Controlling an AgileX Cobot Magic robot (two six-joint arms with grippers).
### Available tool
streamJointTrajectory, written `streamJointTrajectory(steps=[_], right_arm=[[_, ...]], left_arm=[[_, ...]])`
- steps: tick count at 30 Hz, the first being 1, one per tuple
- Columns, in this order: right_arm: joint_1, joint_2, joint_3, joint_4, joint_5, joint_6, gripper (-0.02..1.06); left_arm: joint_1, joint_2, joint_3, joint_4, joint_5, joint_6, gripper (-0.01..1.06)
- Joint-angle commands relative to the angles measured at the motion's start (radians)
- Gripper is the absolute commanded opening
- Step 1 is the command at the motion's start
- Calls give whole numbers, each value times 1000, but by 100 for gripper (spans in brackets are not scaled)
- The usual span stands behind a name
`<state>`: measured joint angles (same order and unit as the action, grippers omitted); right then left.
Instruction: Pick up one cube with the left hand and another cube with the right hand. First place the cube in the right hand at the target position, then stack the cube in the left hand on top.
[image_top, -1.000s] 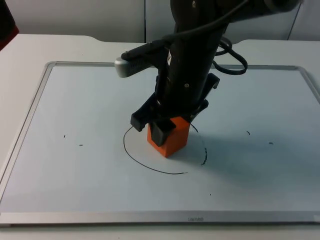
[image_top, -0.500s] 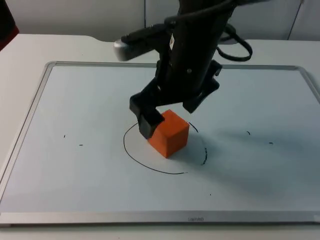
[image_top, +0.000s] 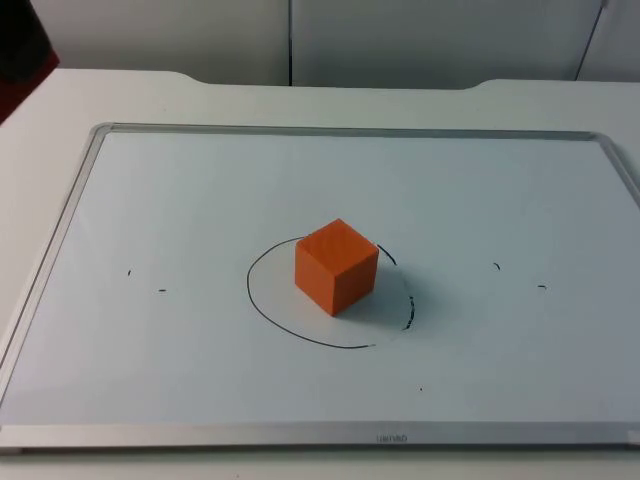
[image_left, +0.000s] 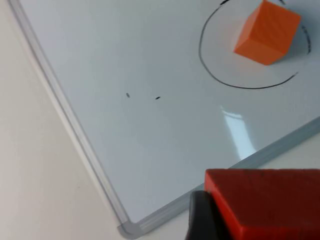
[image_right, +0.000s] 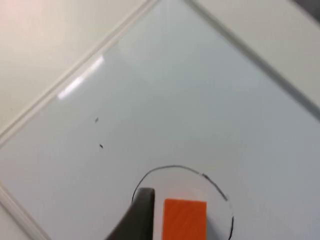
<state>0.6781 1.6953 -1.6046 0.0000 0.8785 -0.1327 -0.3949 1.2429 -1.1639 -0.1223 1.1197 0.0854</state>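
An orange cube (image_top: 337, 266) rests on the whiteboard inside the hand-drawn black circle (image_top: 262, 312), untouched by either gripper. In the left wrist view the same orange cube (image_left: 267, 32) lies far ahead. My left gripper (image_left: 265, 222) is shut on a red cube (image_left: 265, 192), held over the board's near corner, with one black fingertip (image_left: 200, 220) beside it. My right gripper (image_right: 160, 230) is open and raised well above the orange cube (image_right: 185, 219), one fingertip (image_right: 142, 212) showing next to it.
The whiteboard's metal frame (image_top: 60, 240) borders the work area on the white table. Small pen marks (image_top: 145, 282) sit left of the circle and others (image_top: 520, 276) to its right. A dark and red shape (image_top: 20, 55) stands at the top view's upper left corner.
My right gripper opened off the orange cube, lifted and left the top view. The orange cube stays in the circle.
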Motion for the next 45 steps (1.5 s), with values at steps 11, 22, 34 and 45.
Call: streamJointTrajectory(steps=[11,22,34,45], right_arm=[[5,-657,456,-45,-185,-25,93],[5,-1068,721,-57,-125,63,93],[5,-1338,723,-172,65,191,93],[5,-1380,725,-247,120,236,93]], left_arm=[[-8,177,2,-137,-133,113,0],[-142,377,-118,-134,-216,164,0],[-207,671,-373,-92,-189,147,0],[-226,805,-417,28,-239,60,0]])
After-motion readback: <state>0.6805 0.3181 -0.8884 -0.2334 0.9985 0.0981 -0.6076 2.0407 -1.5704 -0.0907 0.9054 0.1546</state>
